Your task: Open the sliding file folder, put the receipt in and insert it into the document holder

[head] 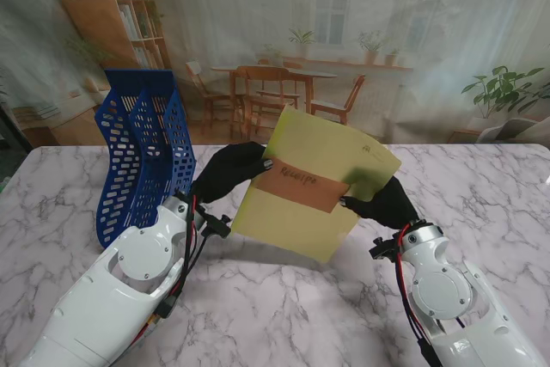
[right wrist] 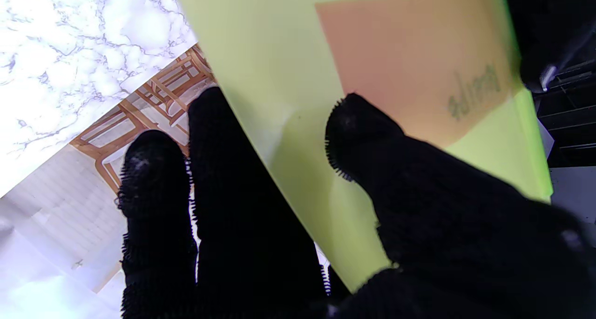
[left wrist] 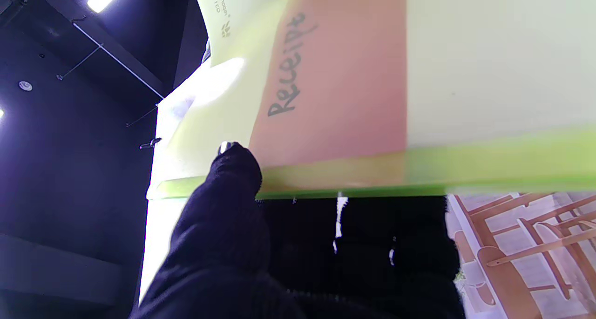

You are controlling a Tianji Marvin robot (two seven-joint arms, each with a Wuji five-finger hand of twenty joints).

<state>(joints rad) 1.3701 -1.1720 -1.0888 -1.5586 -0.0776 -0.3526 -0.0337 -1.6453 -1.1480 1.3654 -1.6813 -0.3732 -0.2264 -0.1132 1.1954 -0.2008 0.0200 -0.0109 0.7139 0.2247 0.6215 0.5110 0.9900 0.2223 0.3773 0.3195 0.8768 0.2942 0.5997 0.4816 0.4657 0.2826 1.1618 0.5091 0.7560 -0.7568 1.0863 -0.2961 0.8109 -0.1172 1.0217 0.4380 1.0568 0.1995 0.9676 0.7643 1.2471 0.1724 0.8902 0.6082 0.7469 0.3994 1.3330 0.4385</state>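
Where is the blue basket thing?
In the stand's view the blue document holder stands upright on the table's left side, just left of the left hand holding the yellow folder.

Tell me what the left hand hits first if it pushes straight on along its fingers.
Probably only the yellow-green folder that the left hand already grips; past it lies the right hand. The blue document holder sits off that line. Depth is uncertain.

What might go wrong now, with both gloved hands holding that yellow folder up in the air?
The folder hangs above the table, pinched only at its edges by the left hand and right hand; it may slip or bend. The receipt might slide out. The blue document holder stands close, so a swing might knock it.
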